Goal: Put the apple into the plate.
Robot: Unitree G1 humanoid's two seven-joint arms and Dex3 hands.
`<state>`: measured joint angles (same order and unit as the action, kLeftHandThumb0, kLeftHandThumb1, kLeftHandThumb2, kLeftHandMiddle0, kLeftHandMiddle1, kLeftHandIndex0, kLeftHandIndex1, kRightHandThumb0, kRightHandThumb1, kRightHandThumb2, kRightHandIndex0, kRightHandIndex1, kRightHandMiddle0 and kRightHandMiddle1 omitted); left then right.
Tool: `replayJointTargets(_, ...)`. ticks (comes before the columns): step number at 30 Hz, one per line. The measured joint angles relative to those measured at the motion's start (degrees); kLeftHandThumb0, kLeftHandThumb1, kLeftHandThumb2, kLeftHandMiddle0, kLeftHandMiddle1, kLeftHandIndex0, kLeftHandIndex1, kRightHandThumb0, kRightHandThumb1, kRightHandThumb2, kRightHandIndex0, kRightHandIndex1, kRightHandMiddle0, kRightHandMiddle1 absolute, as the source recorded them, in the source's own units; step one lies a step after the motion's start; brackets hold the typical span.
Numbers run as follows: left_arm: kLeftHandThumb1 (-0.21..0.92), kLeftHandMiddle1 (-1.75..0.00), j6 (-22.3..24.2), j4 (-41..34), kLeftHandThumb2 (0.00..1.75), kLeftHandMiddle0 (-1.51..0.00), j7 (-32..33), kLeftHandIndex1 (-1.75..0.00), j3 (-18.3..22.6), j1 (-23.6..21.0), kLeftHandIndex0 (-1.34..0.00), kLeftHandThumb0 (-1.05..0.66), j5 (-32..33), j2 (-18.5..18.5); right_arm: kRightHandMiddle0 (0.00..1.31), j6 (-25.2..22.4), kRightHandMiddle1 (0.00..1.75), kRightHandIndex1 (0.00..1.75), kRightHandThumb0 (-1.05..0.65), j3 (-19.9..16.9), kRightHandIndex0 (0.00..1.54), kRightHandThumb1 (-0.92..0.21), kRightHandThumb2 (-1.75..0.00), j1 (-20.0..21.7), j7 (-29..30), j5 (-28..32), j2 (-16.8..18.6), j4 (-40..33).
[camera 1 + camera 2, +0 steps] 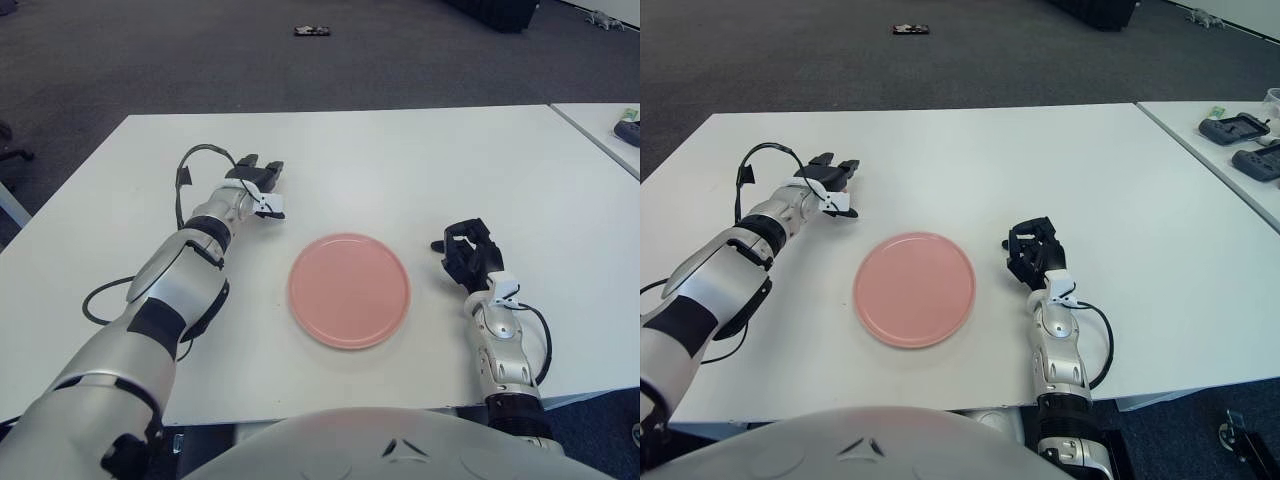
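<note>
Table [400,160]: smooth matt white top, looks laminate. Plate [349,290]: pink, smooth, matt w/ slight sheen, prob. plastic. Left hand [260,180] & right hand [470,255]: black matt plastic fingers; forearms glossy silver metal-look shells w/ black bands. Floor [150,50]: dark grey carpet, rough texture.

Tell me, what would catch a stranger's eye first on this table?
The pink plate lies bare in the middle of the white table. The left robot hand reaches out over the table beyond the plate's left side, holding nothing, while the right robot hand shows just right of the plate. No apple appears anywhere.
</note>
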<state>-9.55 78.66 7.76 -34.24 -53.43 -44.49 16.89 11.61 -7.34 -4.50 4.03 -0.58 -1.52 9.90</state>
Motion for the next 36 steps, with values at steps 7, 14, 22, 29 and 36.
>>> replayJointTargets(7,0.88,0.00,-0.8,0.1,0.16,0.00,1.9,0.00,2.0,0.1,0.00,-1.05,1.4,1.9,0.25,0.6,1.75,1.24,-0.36,-0.1,0.48,-0.81,-0.68,0.3,-0.5,0.3,0.0,0.6)
replayJointTargets(14,0.87,0.00,-0.4,0.1,0.15,0.00,2.0,0.00,3.1,0.1,0.00,-1.05,2.1,2.7,0.27,0.7,1.75,1.24,-0.36,-0.1,0.48,-0.79,-0.72,0.3,-0.6,0.6,0.0,0.7)
replayJointTargets(22,0.91,0.00,0.5,0.1,0.17,0.00,1.3,0.00,3.6,0.1,0.00,-1.05,2.5,3.4,0.28,0.7,1.75,1.24,-0.37,-0.2,0.49,-0.76,-0.75,0.3,-0.7,0.9,0.0,0.7)
replayJointTargets(29,0.92,0.00,1.4,0.2,0.20,0.00,0.4,0.00,3.3,0.2,0.00,-1.05,2.4,3.4,0.26,0.6,1.75,1.24,-0.36,-0.2,0.48,-0.79,-0.71,0.3,-1.0,1.2,-0.1,0.7)
replayJointTargets(36,0.92,0.00,1.9,0.3,0.22,0.00,-1.8,0.00,2.6,0.4,0.00,-1.05,2.1,3.4,0.27,0.7,1.75,1.24,-0.36,-0.1,0.48,-0.78,-0.72,0.3,-1.0,1.2,-0.1,0.7)
